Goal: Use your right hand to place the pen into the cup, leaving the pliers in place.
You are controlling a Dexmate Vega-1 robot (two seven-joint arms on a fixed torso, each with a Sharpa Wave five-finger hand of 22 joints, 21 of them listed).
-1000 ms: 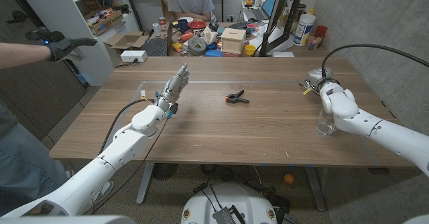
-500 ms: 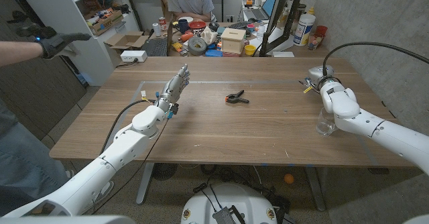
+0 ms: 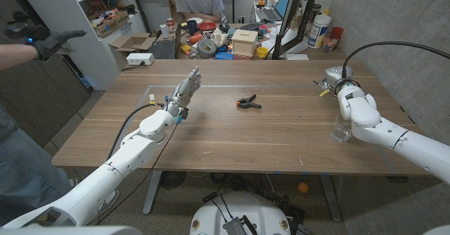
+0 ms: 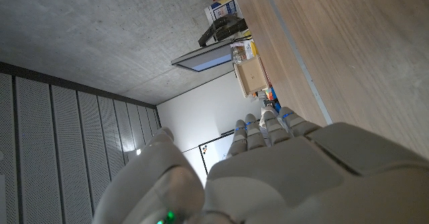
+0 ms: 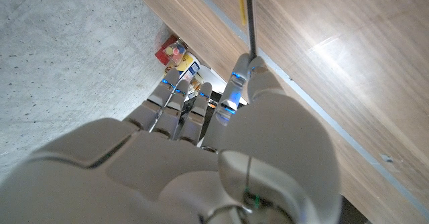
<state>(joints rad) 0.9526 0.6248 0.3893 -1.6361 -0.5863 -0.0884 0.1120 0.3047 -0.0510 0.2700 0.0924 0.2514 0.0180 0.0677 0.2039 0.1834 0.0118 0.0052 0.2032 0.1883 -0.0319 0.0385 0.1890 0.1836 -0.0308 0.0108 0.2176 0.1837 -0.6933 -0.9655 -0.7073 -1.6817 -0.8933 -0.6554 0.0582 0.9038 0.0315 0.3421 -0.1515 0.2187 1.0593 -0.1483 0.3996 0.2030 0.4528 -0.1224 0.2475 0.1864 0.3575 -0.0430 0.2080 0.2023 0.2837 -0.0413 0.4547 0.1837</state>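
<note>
A yellow and black pen (image 3: 322,90) lies low over the table's far right corner. My right hand (image 3: 336,77) is over it. In the right wrist view the pen (image 5: 245,16) runs out past the thumb tip of my right hand (image 5: 201,150), which pinches its near end. A clear cup (image 3: 342,130) stands upright nearer the front, just beside my right forearm. The black and orange pliers (image 3: 247,103) lie in the middle of the table, far from both hands. My left hand (image 3: 184,89) hovers at the left with straight fingers and holds nothing; it also shows in its own wrist view (image 4: 268,163).
The wooden table (image 3: 267,143) ends just right of my right hand. A person's gloved hand (image 3: 42,41) reaches in at the upper left. Another person sits behind a cluttered desk (image 3: 225,41) beyond the table's far edge.
My right hand has shifted slightly toward the far right corner with the pen. The person's gloved hand has drifted left. My left arm, the cup and the pliers have not moved.
</note>
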